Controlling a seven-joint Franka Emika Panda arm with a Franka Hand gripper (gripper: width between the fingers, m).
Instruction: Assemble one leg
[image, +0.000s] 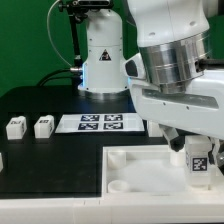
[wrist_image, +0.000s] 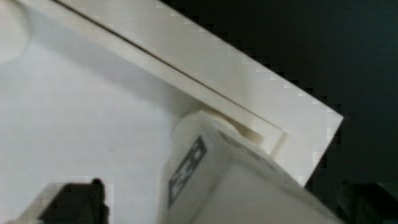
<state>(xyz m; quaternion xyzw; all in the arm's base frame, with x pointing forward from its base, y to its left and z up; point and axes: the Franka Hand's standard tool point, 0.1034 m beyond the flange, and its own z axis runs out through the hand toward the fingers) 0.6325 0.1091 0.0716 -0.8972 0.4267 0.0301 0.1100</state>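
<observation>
Behind your black desk (image: 50, 105) there is a green backdrop (image: 30, 40), and the arm's white base (image: 103, 60) stands at the desk's far edge. In front of the base, the marker board (image: 100, 123) lies flat about midway along the desk. Two other legs (image: 29, 127) stand side by side just off the board's end, toward the exterior view's left, close together but apart from the board.

You will find the big white tray (image: 130, 170) along the desk's near edge, running off toward the exterior view's right. The leg (image: 198, 160) is upright in the tray by the near rim on that side, and its black-and-white tag faces the exterior camera. The arm's bulky wrist hangs directly above it.

In the wrist view the leg (wrist_image: 231, 185) sits close against the tray's raised rim (wrist_image: 231, 95), near a corner where the desk shows dark beyond it. The gripper (wrist_image: 217, 205) straddles the leg. One dark finger (wrist_image: 71, 203) shows with a strip of white tray between it and the leg, and the other finger blends into the dark desk. From these pictures you can tell that the gripper is not clamped on the leg but standing loose around it.
</observation>
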